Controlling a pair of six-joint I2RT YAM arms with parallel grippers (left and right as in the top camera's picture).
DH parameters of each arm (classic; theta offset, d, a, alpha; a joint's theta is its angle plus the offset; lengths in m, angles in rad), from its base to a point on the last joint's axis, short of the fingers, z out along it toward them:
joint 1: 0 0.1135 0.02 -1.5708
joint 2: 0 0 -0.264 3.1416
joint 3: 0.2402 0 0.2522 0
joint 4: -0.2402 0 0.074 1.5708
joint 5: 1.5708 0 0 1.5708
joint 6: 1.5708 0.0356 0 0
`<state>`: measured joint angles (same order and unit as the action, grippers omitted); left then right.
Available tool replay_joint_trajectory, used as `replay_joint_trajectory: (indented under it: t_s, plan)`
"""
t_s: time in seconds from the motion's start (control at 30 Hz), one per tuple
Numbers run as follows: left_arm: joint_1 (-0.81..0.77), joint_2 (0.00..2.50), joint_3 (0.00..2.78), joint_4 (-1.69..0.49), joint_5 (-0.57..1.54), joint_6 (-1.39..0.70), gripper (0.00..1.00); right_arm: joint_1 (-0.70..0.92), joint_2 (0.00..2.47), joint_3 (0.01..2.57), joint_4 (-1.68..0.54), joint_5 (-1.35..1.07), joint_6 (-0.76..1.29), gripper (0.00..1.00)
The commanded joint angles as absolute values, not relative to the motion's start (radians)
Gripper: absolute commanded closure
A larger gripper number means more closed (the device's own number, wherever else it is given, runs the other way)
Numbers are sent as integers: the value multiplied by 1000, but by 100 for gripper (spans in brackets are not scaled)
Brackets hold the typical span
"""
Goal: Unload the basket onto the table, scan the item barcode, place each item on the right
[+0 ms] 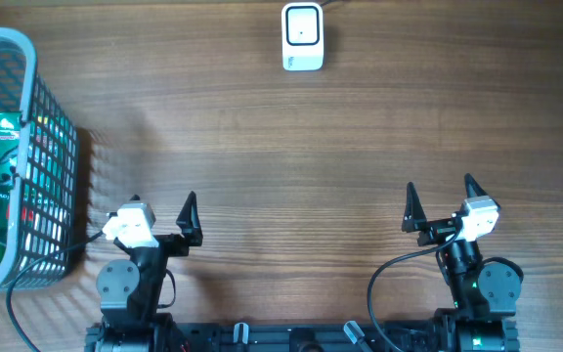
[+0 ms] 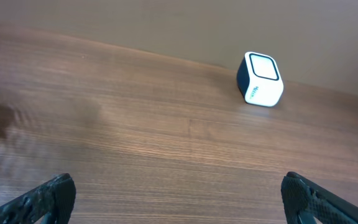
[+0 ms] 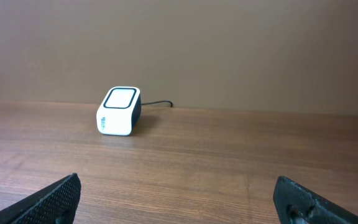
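One barcode scanner [image 1: 302,37], white, with one cable [image 3: 157,103]. One wire basket [image 1: 55,156]; the goods inside overlap and cannot be counted, though at least one green-and-white packet [image 1: 4,137] shows. Two arms, two grippers: one left gripper [image 1: 162,200], one right gripper [image 1: 440,186]. One wooden table [image 1: 291,147]

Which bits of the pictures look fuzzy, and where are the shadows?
Overhead view: the basket throws a striped shadow on the table. Left wrist view: the left claw is a bit blurry, the scanner sharp. Right wrist view: the right claw is a bit blurry too.
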<state>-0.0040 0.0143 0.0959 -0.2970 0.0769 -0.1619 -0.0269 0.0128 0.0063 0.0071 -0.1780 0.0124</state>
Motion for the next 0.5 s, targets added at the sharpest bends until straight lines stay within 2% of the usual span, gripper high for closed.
replay_joint_trajectory:
  t_s: [0.0, 0.13, 0.47]
  plan:
    - [2, 7, 121, -301, 100, -203, 0, -21, 9, 5, 12, -165, 0, 0]
    - [2, 7, 122, -299, 101, -305, 0, -21, 9, 5, 11, -165, 0, 0]
    - [2, 85, 307, -350, 93, -293, 0, -21, 9, 5, 12, -165, 0, 0]
